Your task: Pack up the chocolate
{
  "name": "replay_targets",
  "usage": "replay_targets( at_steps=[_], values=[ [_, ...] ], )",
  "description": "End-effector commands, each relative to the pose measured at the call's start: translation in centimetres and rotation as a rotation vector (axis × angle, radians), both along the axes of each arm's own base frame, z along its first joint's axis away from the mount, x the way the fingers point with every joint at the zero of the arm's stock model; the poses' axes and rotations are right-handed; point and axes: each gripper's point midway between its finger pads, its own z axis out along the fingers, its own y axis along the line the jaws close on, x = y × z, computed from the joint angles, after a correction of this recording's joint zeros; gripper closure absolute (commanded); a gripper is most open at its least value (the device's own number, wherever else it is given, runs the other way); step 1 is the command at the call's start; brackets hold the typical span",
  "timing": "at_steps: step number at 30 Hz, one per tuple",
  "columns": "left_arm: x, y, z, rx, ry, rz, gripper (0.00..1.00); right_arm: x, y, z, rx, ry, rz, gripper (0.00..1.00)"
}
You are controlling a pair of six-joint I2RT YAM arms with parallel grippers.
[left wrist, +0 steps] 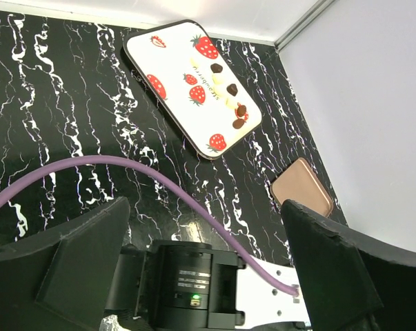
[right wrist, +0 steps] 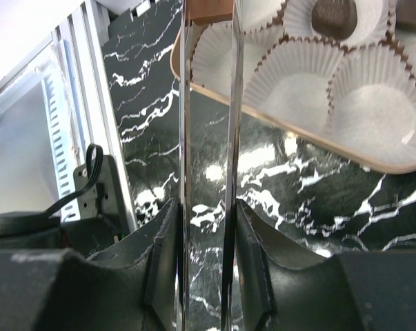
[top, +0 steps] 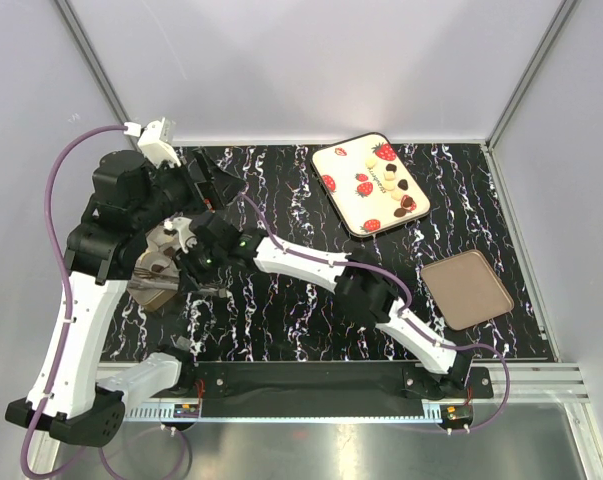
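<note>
The chocolate pieces [top: 393, 181], dark brown and creamy white, lie on a strawberry-printed tray [top: 349, 200] at the back right; the left wrist view shows them [left wrist: 239, 110] on it too [left wrist: 166, 65]. A box of white paper cups [top: 159, 272] sits at the left, with dark chocolates [right wrist: 335, 15] in some cups. My right gripper [top: 199, 262] reaches across to that box and is shut on metal tweezers [right wrist: 230, 103], whose tips point at the box rim [right wrist: 297, 134]. My left gripper [top: 213, 185] hovers open and empty above the right arm.
A flat brown lid [top: 466, 290] lies at the right, near the table's edge, and also shows in the left wrist view [left wrist: 302, 187]. The right arm's purple cable [left wrist: 159, 181] runs under my left gripper [left wrist: 204, 203]. Grey walls enclose the black marbled table.
</note>
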Motion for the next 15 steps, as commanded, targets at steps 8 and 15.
replay_targets(
  at_steps=[8, 15],
  values=[
    [-0.2, -0.5, 2.1, -0.034, -0.068, -0.032, 0.01, 0.5, 3.1, 3.0, 0.134, -0.055, 0.015, 0.65],
    [-0.2, -0.6, 2.0, -0.034, -0.067, -0.037, 0.01, 0.8, 3.5, 2.2, 0.131, -0.053, 0.004, 0.63]
  ],
)
